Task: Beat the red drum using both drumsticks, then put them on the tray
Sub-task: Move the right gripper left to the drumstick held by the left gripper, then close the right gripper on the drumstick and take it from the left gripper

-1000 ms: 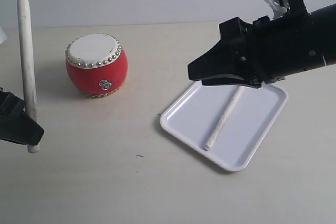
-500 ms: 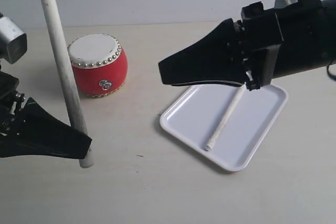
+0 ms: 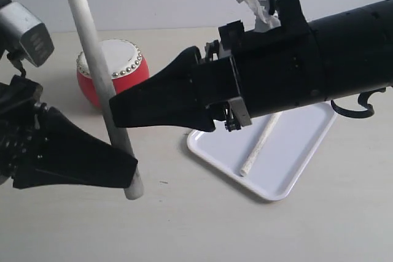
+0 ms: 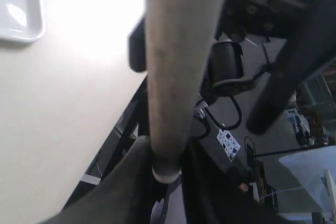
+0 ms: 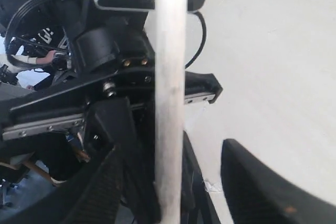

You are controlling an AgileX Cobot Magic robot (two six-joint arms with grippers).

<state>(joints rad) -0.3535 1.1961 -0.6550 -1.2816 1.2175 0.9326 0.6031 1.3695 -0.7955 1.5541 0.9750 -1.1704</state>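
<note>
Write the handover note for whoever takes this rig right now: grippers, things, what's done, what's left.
Grippers: the left gripper is shut on one stick, held steeply. The right gripper is empty, jaws open, reached across beside that stick.
Things: the other stick lies in the tray. The drum stands behind the held stick.
Done: one stick is in the tray. Whether the drum was beaten does not show.
Left: put the held stick in the tray.
</note>
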